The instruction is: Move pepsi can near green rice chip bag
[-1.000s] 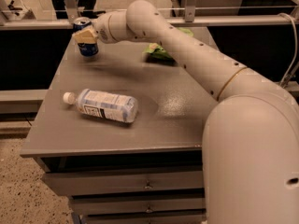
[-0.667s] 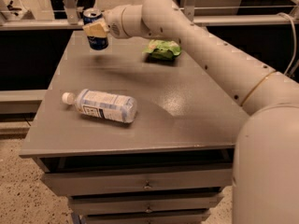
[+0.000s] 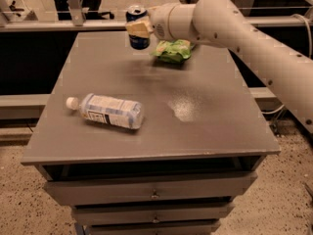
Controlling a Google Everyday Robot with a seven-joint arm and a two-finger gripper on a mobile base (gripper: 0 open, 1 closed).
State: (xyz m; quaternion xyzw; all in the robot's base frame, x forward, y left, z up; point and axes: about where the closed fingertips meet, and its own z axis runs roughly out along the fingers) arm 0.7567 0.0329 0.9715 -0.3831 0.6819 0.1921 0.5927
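The tool [image 3: 140, 29] is clenched around the middle of the blue can [image 3: 139, 43], holding it upright over the far part of the gray counter [image 3: 205, 131]. The can is just left of the green chip bag [image 3: 172, 51], which lies on the counter. A clear bottle [image 3: 110, 111] with a white cap lies on its side toward the front left, well apart from both.

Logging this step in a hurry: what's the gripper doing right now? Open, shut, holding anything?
Gripper: shut on the pepsi can, over the far side of the table, just left of the green rice chip bag.
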